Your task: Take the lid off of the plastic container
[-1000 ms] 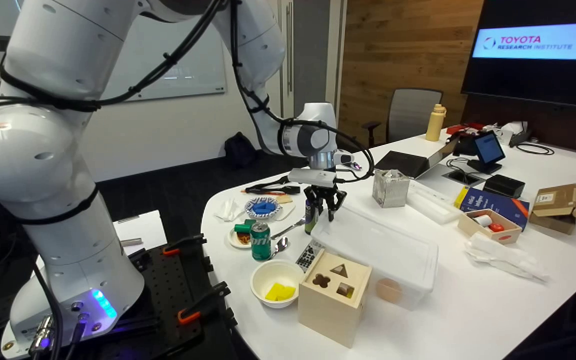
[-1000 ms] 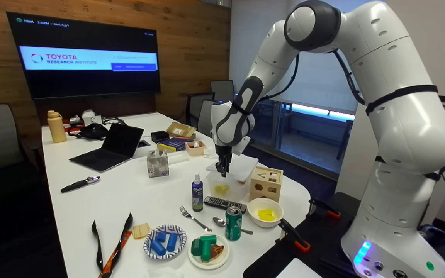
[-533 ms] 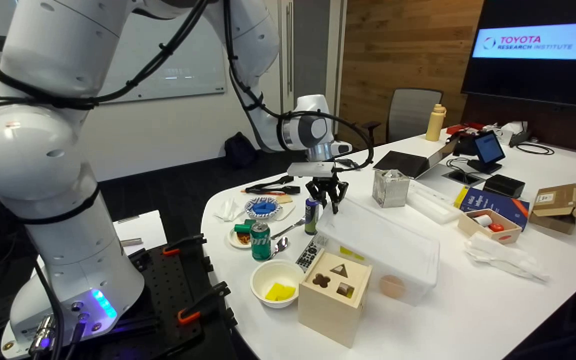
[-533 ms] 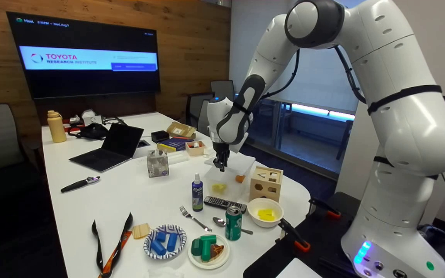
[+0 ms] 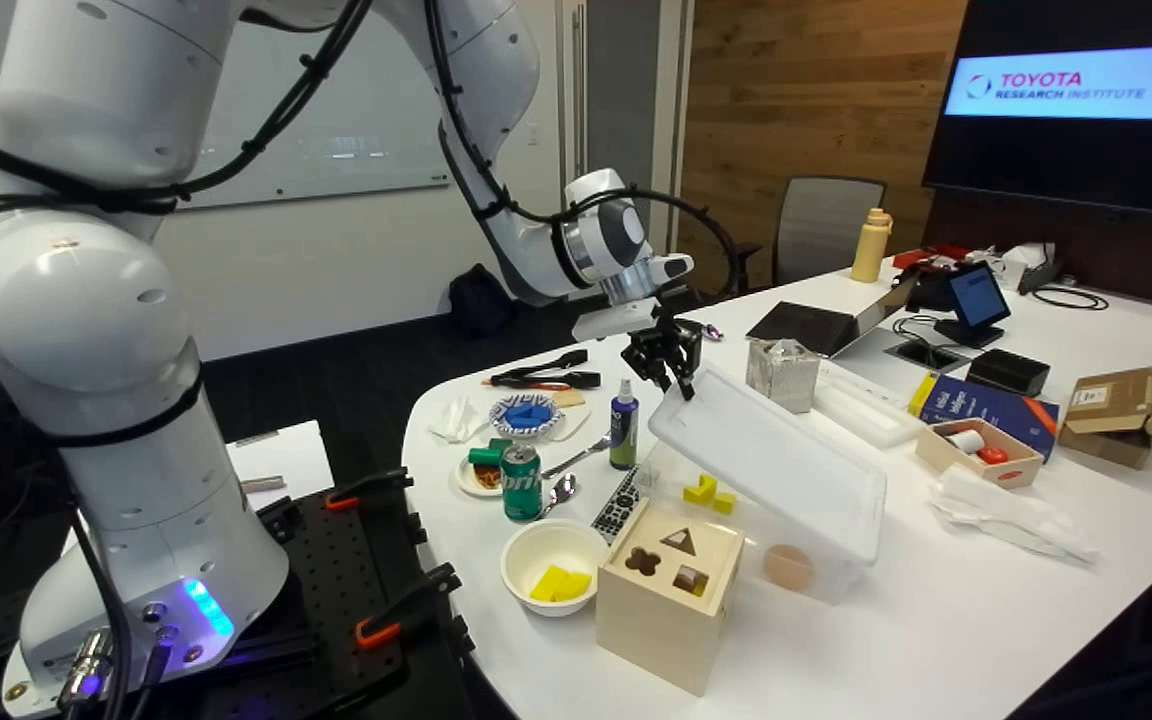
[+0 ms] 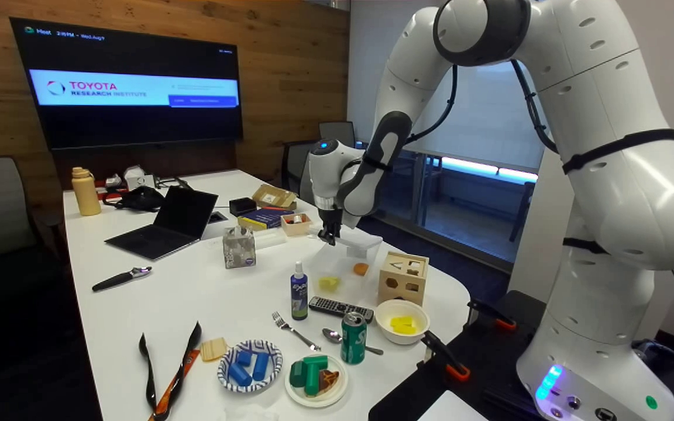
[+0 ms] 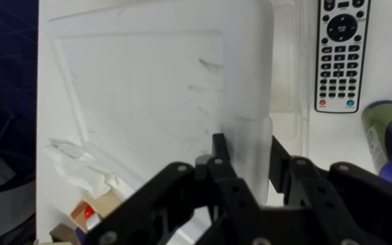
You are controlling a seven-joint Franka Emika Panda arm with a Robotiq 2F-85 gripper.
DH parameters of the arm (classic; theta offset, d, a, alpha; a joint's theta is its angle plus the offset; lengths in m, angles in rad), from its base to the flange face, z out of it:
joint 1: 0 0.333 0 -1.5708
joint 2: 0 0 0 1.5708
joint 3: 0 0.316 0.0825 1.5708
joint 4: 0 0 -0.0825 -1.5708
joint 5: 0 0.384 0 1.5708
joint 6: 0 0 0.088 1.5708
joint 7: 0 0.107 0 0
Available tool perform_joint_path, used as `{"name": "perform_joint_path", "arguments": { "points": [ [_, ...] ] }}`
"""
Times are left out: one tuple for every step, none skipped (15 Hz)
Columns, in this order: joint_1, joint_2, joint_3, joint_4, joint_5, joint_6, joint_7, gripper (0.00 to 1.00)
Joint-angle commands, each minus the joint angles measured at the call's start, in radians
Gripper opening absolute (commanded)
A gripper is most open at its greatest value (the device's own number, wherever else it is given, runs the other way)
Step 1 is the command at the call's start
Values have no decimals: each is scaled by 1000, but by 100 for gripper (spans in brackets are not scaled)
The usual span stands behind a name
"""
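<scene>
My jaws are clamped on the edge of the lid [image 5: 774, 460]. I'd say the job is half done: in an exterior view the lid tilts over the plastic container [image 5: 828, 582], far left end up, near right end low (I can't tell if it touches). I think the end I hold must come down next. The worktop [image 5: 976, 630] is crowded, with a wooden box [image 5: 661, 605] just beside the plastic container. A big screen [image 6: 132, 88] hangs on a wooden wall [image 6: 296, 88].
</scene>
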Motion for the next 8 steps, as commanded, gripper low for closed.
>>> {"name": "perform_joint_path", "arguments": {
  "points": [
    [142,-28,-163,-23,-214,70,261,8],
    [181,-21,-210,-15,-281,79,341,8],
    [222,-11,-255,-4,-346,78,424,8],
    [256,-2,-292,5,-405,71,500,8],
    [286,6,-324,11,-461,60,571,8],
    [314,12,-352,14,-515,52,639,8],
    [343,18,-380,19,-574,45,710,8],
    [373,25,-408,24,-640,34,783,8]
  ]
}}
